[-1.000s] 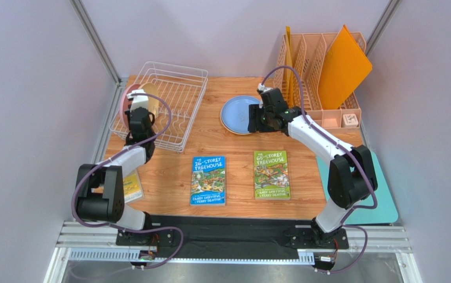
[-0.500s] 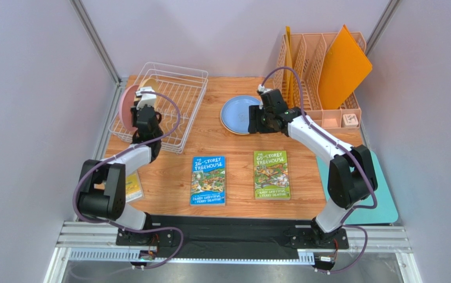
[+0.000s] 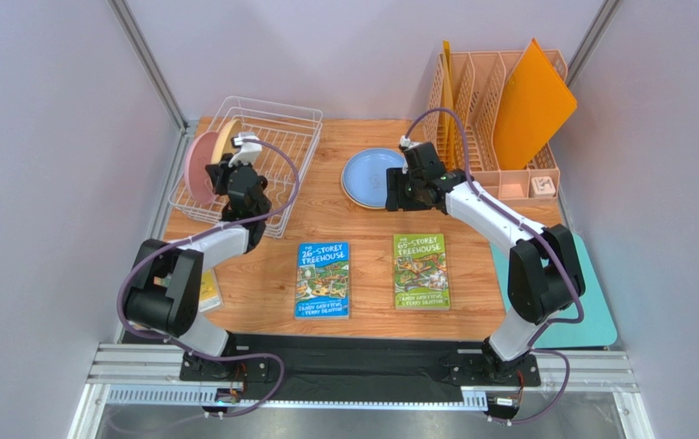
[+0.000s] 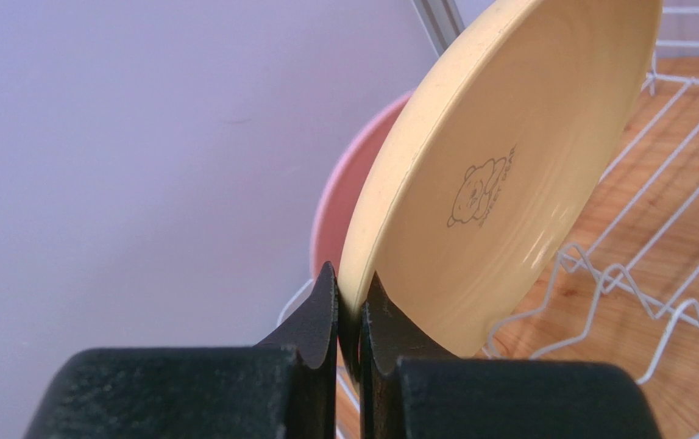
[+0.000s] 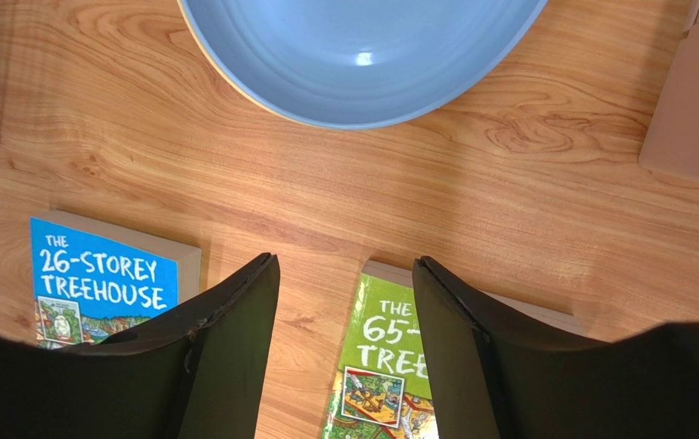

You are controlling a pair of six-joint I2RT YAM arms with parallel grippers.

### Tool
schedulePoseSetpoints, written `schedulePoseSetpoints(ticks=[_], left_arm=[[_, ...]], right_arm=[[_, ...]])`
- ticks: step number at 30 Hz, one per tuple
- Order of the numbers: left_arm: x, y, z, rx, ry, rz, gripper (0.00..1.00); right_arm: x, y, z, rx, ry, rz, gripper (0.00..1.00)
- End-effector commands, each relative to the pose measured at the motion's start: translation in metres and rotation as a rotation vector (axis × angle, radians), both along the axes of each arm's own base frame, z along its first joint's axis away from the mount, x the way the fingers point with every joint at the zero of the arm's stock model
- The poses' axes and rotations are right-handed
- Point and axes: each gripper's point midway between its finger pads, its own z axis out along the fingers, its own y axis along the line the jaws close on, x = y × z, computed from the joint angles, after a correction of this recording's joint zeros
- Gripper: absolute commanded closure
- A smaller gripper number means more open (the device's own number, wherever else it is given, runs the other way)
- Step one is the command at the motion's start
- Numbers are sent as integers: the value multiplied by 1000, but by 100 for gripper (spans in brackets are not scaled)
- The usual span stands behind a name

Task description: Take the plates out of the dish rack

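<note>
Widest of all is the wooden tabletop (image 3: 344, 229), warm grain and matte. At its far left sits the dish rack (image 3: 280, 160), a white wire basket with flared sides and thin bent prongs.

Now the plates. A light blue plate (image 5: 362, 55) lies flat on the wood to the right of the rack, glossy and shallow. A thin yellowish edge shows under its left rim, possibly another plate. A pink plate (image 3: 199, 169) stands on edge at the rack's left side. Just in front of it is a cream plate (image 4: 499, 174), smooth glazed ware with a small bear print, tilted over the wires.

The left end effector (image 4: 351, 320) is clenched on that cream plate's rim, its black fingers pinching the thin edge. The right end effector (image 5: 344, 265) hangs released over bare wood beside the blue plate, grasping nothing.

So the extraction step looks to be in hand. Next call: clear the prongs, carry the plate right and lay it flat. That glaze could be slippery!
</note>
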Motion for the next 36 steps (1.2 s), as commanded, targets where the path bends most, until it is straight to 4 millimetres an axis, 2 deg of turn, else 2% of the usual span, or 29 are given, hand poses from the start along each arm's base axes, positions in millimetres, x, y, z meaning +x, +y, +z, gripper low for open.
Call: schedulePoseSetpoints(ticks=[1,6,9,11,13,14,16,17,18,22,26,30,36], left_arm=[[-18,7,70,-15,-162,59,100],[-31,7,90,-36,-172,62,100],[-38,-3,98,-86,-143,15,100],[-31,-26,97,-173,-93,-134,100],[-36,-42,97,-334,-61,-212,100],[-32,-64,92,-395,-14,-333,100],[-38,-86,90,-543,-11,-416,100],[-38,-106,87,-629,-4,-507,100],[-42,-115,84,-676,9,-545,100],[-47,-164,70,-865,89,-730,100],[-51,-199,52,-1026,175,-830,100],[-52,-220,39,-1122,209,-902,100],[-54,-231,31,-1167,245,-936,100]], right_arm=[[3,2,17,24,-62,-8,39],[1,1,23,37,-74,-14,39],[-1,2,32,52,-91,-11,39],[-3,6,45,89,-116,8,39],[-1,13,60,138,-152,24,39],[-3,19,66,172,-157,52,39],[-1,29,80,228,-193,75,38],[-2,35,85,257,-197,96,38],[1,40,91,285,-217,102,38],[8,53,105,349,-252,131,38],[12,65,115,415,-276,158,38],[16,73,114,447,-282,179,38],[20,79,99,462,-246,180,38]])
